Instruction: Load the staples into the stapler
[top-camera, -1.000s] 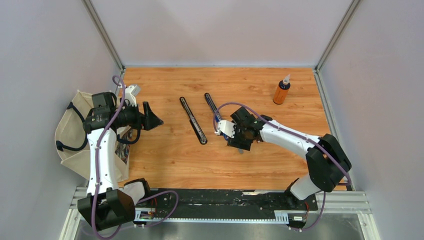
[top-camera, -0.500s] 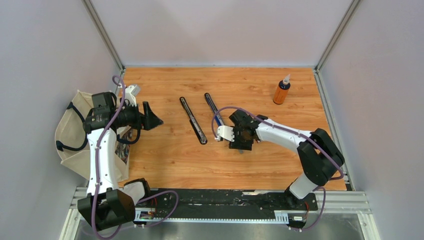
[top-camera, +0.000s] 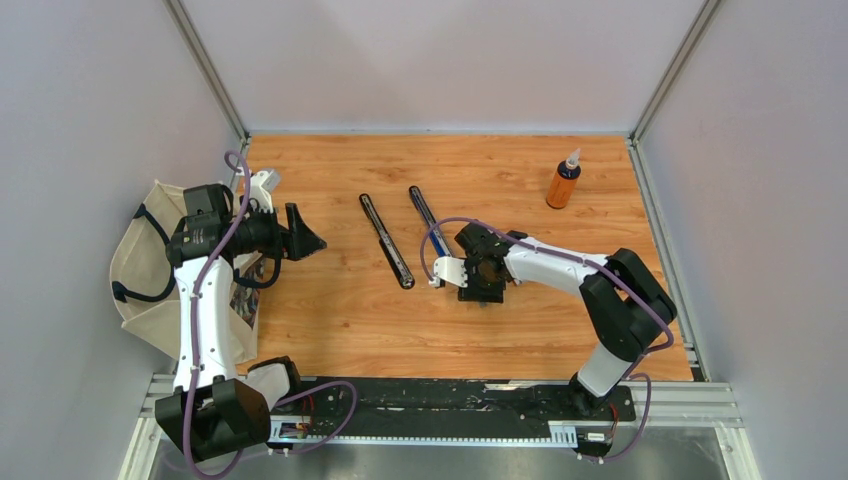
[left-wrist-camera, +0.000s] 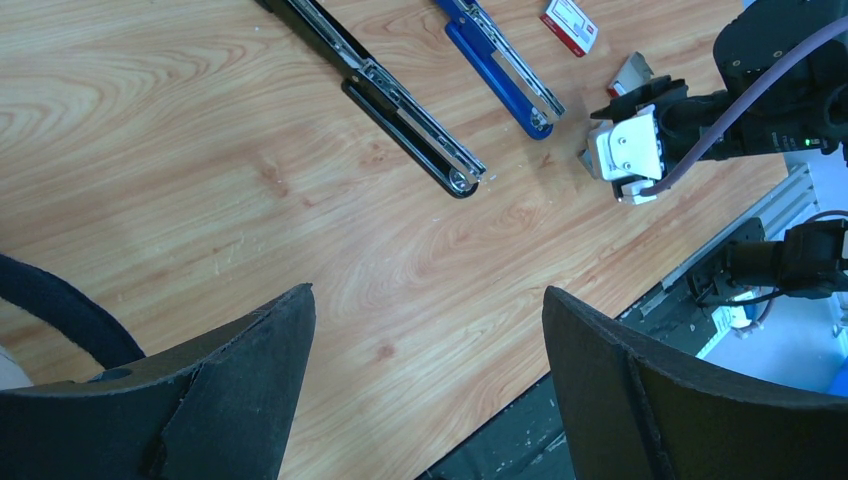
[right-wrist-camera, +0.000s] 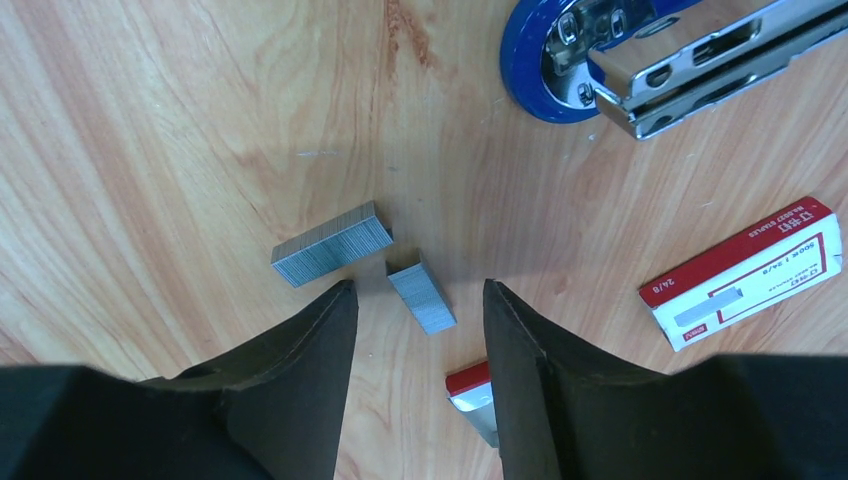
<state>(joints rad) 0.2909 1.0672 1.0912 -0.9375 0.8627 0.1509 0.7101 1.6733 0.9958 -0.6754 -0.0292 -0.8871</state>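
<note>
From the top camera you can barely see the staples. Your right arm's wrist sits right over them, so go by the right wrist view. Down there a red-and-white scrap pokes out between the fingers. It's mostly cut off, so I can't tell whether it's a box flap or something else. The blue stapler is cropped at the top edge too.

Counts: 2 staple strips, 1 staple box, 2 staplers, 1 bottle, 1 bag. The bigger strip lies flat just ahead of the fingertips. The smaller strip sits right in the mouth of your right gripper. The jaws are partly apart with wood showing on both sides of it, so nothing's clamped. The staple box lies off to the side, near the blue stapler. Both staplers are flipped open flat, the black stapler beside the blue one. The orange bottle stands upright, well apart, at the far right.

Your left gripper hangs spread wide and empty, next to the cream tote bag.

The table is wood-grain laminate, with plain pale walls on 3 sides.
</note>
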